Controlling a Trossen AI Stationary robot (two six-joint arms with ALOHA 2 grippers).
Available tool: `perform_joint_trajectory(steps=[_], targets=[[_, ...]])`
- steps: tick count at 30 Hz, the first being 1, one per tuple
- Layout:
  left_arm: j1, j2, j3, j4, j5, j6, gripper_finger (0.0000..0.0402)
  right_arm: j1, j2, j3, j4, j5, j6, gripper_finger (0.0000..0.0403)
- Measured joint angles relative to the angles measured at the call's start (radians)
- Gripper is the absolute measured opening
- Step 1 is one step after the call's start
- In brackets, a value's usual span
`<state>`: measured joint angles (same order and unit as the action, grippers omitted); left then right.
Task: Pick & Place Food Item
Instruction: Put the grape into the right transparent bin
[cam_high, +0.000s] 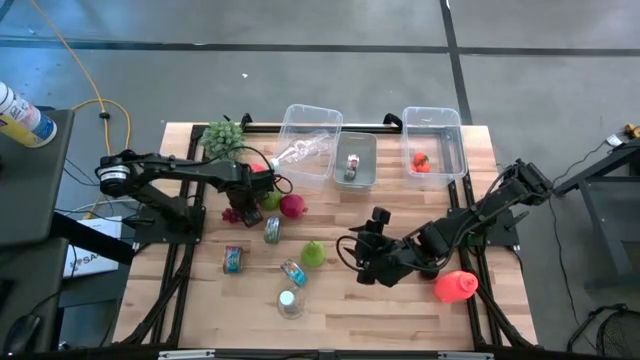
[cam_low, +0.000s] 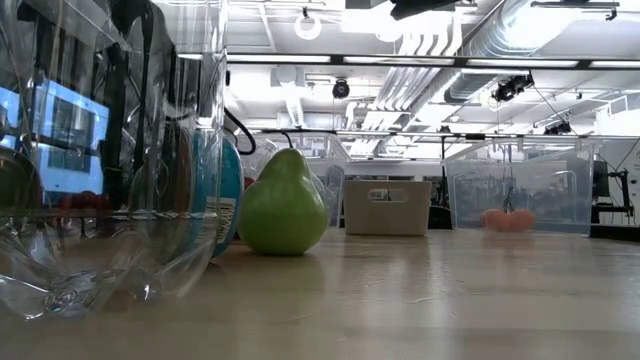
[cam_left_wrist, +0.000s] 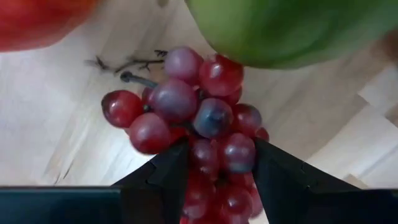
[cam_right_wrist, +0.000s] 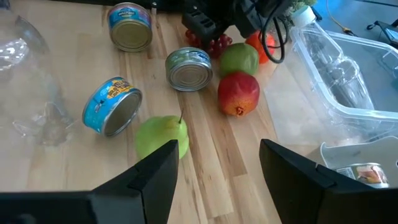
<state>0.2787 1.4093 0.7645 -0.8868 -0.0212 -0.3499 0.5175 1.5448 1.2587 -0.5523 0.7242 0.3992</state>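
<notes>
Overhead, the high view covers the whole table (cam_high: 400, 310). Left gripper (cam_high: 243, 192) sits over the red grapes (cam_high: 232, 213), beside a green apple (cam_high: 270, 200) and a red pomegranate (cam_high: 293, 206). Right gripper (cam_high: 358, 262) hovers near the table's middle, just right of a green pear (cam_high: 313, 254). Three clear bins stand along the far edge: one holding a plastic bottle (cam_high: 300, 150), a grey bin (cam_high: 354, 161) with a can, and one holding a red item (cam_high: 421, 161). Three cans and a clear bottle (cam_high: 289, 303) lie in front; a red-orange bottle (cam_high: 455, 286) lies near the right arm.

Low view: only here does the pear (cam_low: 283, 204) show in profile, upright, with the clear bottle (cam_low: 100, 170) large in the foreground. The left gripper appears through the clear bottle.

Left wrist view: the fingers (cam_left_wrist: 163, 180) are open around the grape bunch (cam_left_wrist: 199, 124), the bunch lying on the wood.

Right wrist view: the fingers (cam_right_wrist: 155, 174) stand apart with nothing between them, the pear (cam_right_wrist: 160, 137) just ahead. Can labels are blue with yellow; the lettering cannot be read.
</notes>
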Motion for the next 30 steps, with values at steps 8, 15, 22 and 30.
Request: perform_joint_trajectory(steps=[8, 15, 22, 30], targets=[[0.000, 0.018, -0.002, 0.021, 0.018, 0.043, 0.0142, 0.000, 0.000, 0.000, -0.016, 0.000, 0.012, 0.0215], [0.000, 0.019, -0.003, 0.028, 0.018, 0.038, 0.0063, 0.000, 0.000, 0.000, -0.025, -0.001, 0.029, 0.0215], [-0.003, 0.019, -0.004, 0.045, 0.014, 0.029, 0.0062, 0.000, 0.000, 0.000, -0.020, -0.037, 0.072, 0.0215], [-0.117, -0.098, 0.025, -0.012, 0.016, -0.025, 0.0054, 0.000, 0.000, 0.000, -0.018, -0.134, 0.110, 0.0215]])
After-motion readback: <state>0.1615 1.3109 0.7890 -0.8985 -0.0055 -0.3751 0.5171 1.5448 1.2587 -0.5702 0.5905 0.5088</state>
